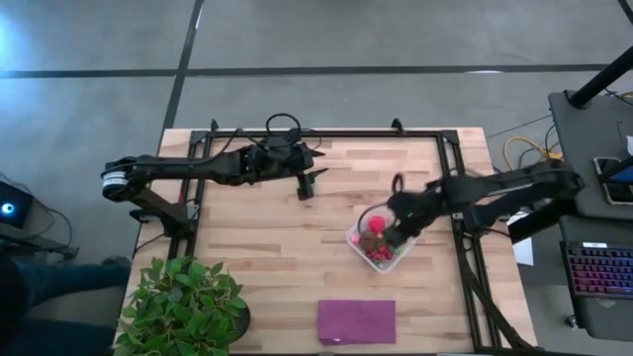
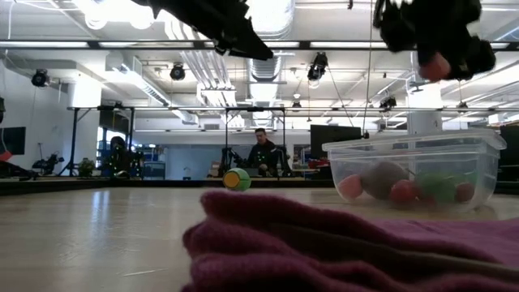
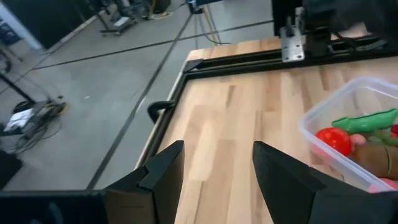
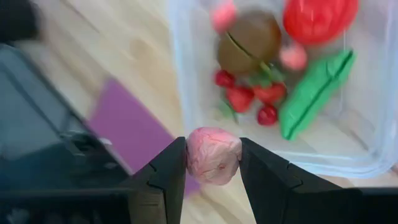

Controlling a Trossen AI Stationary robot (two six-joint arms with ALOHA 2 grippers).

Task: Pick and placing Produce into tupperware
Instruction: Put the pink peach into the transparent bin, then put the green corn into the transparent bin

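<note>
The clear tupperware [image 1: 380, 245] stands on the table's right half. It holds a red ball [image 4: 317, 18], a brown oval [image 4: 249, 42], a green pod [image 4: 314, 93] and several small red berries [image 4: 249, 96]. My right gripper [image 4: 213, 163] hangs above the container's rim [image 2: 413, 146], shut on a pale pink produce piece [image 4: 213, 155]. My left gripper [image 3: 217, 168] is open with nothing between its fingers. It hovers over the table's far middle [image 1: 307, 185]. A small green-and-yellow ball [image 2: 237, 179] rests on the table farther off. My right gripper pinches the pink piece by two opposite sides [image 4: 194, 158] between its two fingers. The fingers slant steeply down from above. The piece is lifted clear and hangs over the tupperware [image 2: 438, 65].
A folded purple cloth [image 1: 356, 321] lies at the table's near edge, and its fold fills the foreground of the low view [image 2: 324, 243]. A leafy potted plant [image 1: 183, 307] stands at the near left corner. Black frame rails [image 1: 326, 133] run along the table's far and side edges.
</note>
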